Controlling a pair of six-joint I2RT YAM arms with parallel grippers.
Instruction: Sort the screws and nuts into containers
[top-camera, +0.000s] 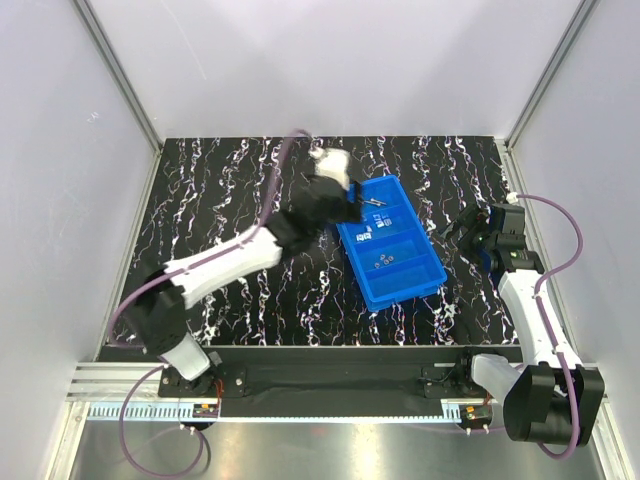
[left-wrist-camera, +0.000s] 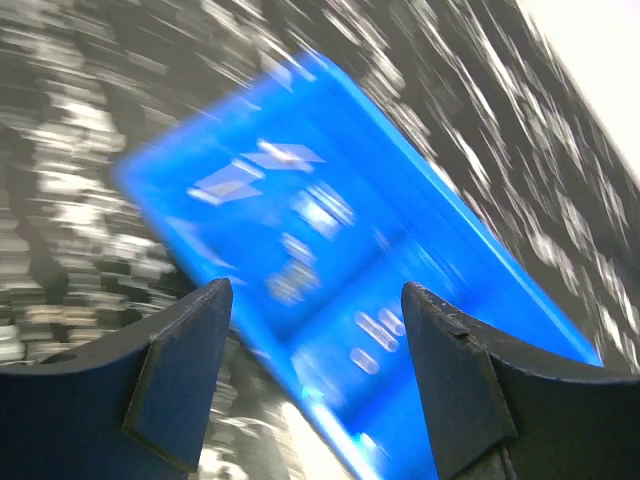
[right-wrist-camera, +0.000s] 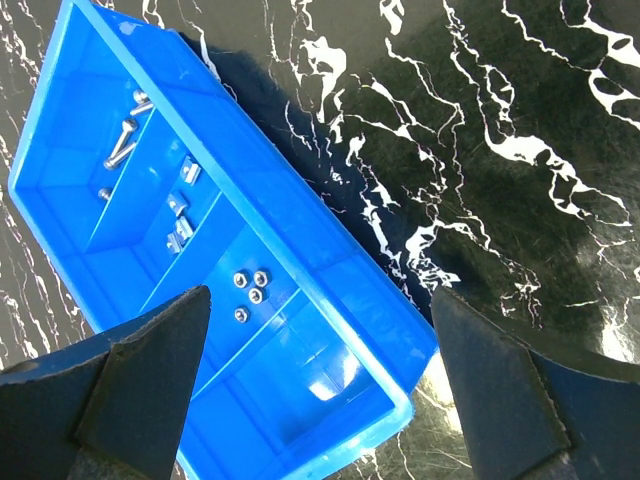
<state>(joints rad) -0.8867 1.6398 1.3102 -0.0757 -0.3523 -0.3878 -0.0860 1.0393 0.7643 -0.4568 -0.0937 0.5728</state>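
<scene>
The blue tray (top-camera: 412, 277) lies aslant at the table's middle. Its far compartment holds a few slender screws (top-camera: 375, 203). The second one holds squarish nuts (top-camera: 363, 237), the third several hex nuts (top-camera: 383, 262), and the near one shows nothing. My left gripper (top-camera: 352, 200) hovers open and empty at the tray's far left corner. Its wrist view is motion-blurred, with the tray (left-wrist-camera: 420, 230) between the fingers (left-wrist-camera: 317, 290). My right gripper (top-camera: 462, 228) is open and empty, right of the tray. Its view (right-wrist-camera: 320, 293) shows the tray (right-wrist-camera: 352, 382), screws (right-wrist-camera: 125, 140), square nuts (right-wrist-camera: 180, 210) and hex nuts (right-wrist-camera: 250, 290).
The black marbled tabletop (top-camera: 230, 190) is bounded by white walls and aluminium posts (top-camera: 120, 80) at the back corners. The left arm (top-camera: 230, 260) reaches diagonally across the left half. A rail (top-camera: 330, 375) runs along the near edge.
</scene>
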